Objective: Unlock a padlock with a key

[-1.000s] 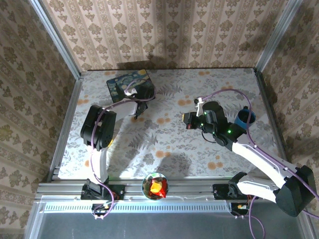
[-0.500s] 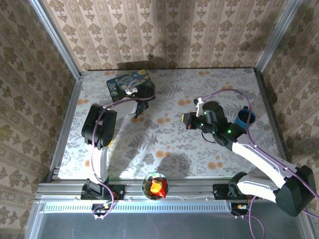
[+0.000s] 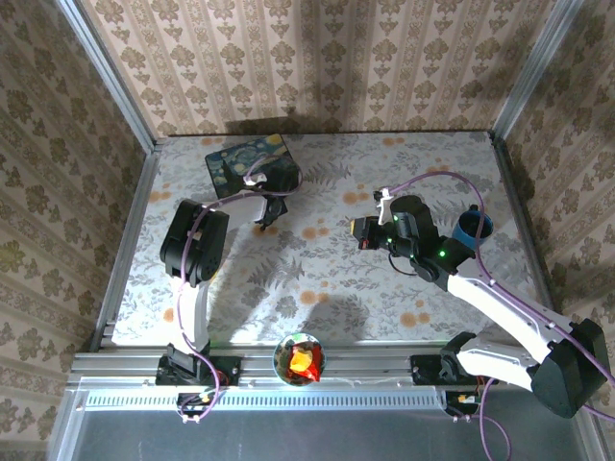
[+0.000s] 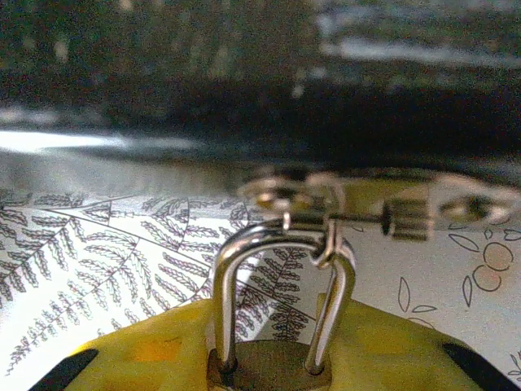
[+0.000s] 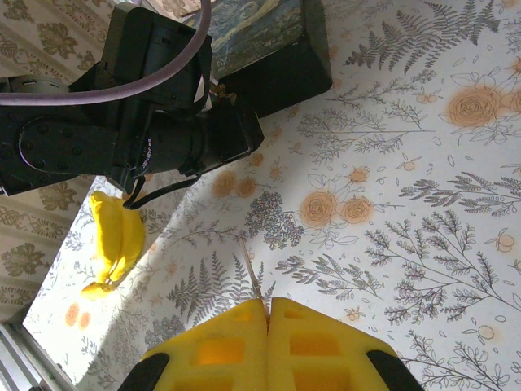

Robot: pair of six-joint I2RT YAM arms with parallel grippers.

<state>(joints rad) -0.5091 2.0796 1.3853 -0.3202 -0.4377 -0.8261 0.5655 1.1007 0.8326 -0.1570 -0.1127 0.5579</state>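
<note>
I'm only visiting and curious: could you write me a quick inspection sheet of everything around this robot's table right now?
Surface: floral tablecloth, lying flat.
Job's things: padlock hooked through the clasp of the starry blue box; thin key.
Clutter: banana, blue cup, bowl at the near edge.
Pincers: left pincer closed on the padlock; right pincer shut on the key.
Cables: purple cables looping along both arms.
Surroundings: patterned wallpaper walls.

Even light fell from overhead; soft shadows lay on the table (image 3: 336, 279) in front of the blue box (image 3: 248, 159). Close below the box, the padlock (image 4: 273, 373) showed sharp, glare streaking the blurred background.
</note>
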